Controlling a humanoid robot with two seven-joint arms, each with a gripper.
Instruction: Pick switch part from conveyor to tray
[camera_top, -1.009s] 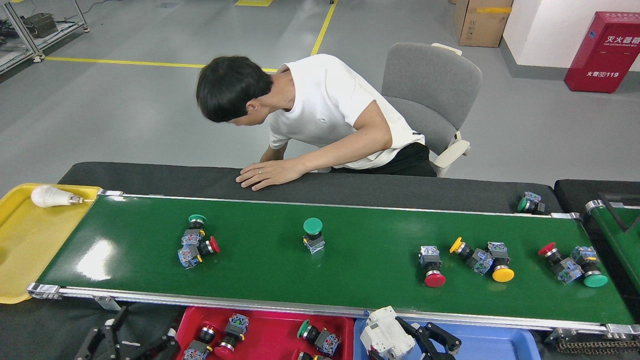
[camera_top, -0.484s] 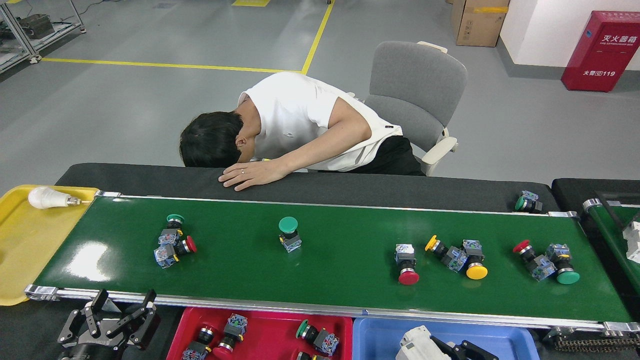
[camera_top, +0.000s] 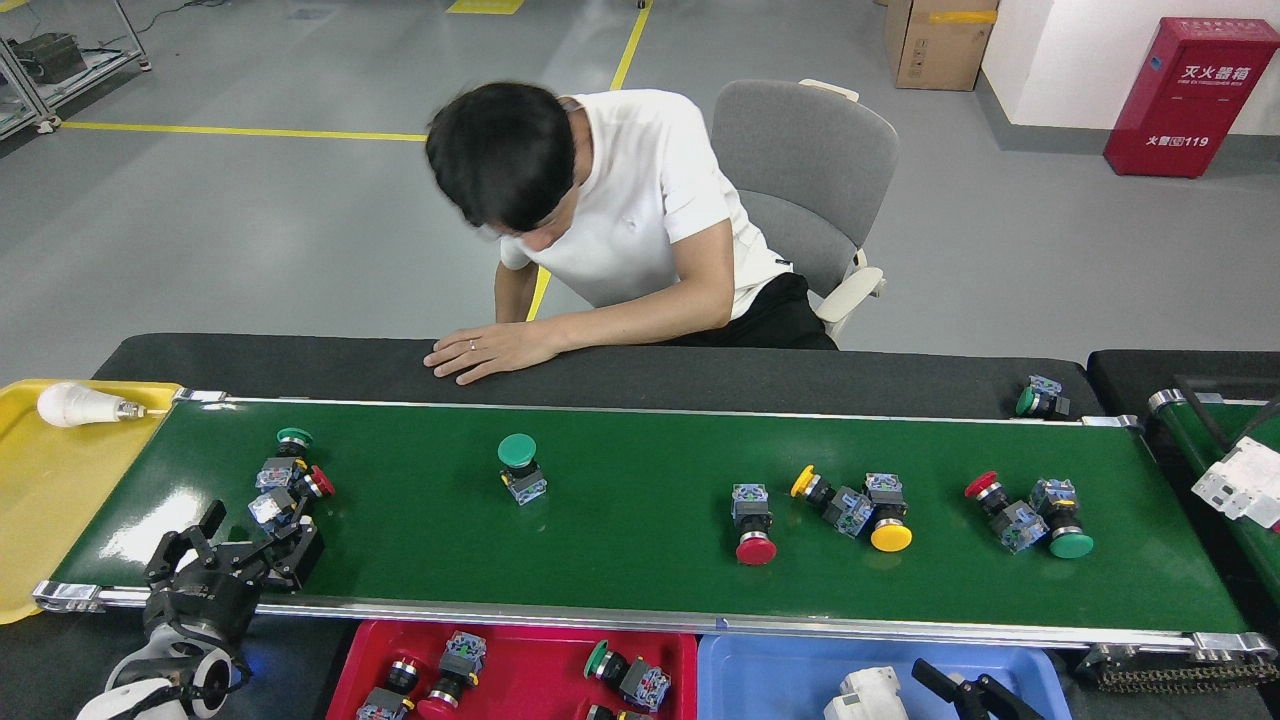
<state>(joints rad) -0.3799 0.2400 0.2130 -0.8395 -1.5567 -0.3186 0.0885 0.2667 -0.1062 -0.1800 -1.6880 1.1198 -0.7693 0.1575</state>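
The conveyor (camera_top: 640, 540), a long glossy dark-green belt with silver aluminium rails, spans the head view on a black padded counter (camera_top: 700, 375). A person (camera_top: 610, 210) in a white T-shirt sits on a grey fabric chair (camera_top: 810, 160) behind it, one flat hand (camera_top: 480, 352) on the counter's padding.

At the belt's left end lies a smooth yellow tray (camera_top: 50, 500) with a white light bulb (camera_top: 80, 405) in its far corner. Below the near rail sit a red tray (camera_top: 520, 670), holding several switch parts, and a blue tray (camera_top: 780, 675).

The left gripper (camera_top: 250, 545) hovers over the belt's near-left corner, black jaws spread apart and holding nothing, just beside a pair of switch parts (camera_top: 290, 475) with green and red caps. The right gripper (camera_top: 960, 690) shows only at the bottom edge over the blue tray; I cannot tell how its jaws stand.

More switch parts lie on the belt: a round green mushroom button (camera_top: 520, 462) standing upright, a red-capped one (camera_top: 752, 520) on its side, a yellow-capped pair (camera_top: 860, 505) touching, and a red-and-green pair (camera_top: 1030, 510). One green-capped part (camera_top: 1040, 398) rests on the counter beyond the far rail.
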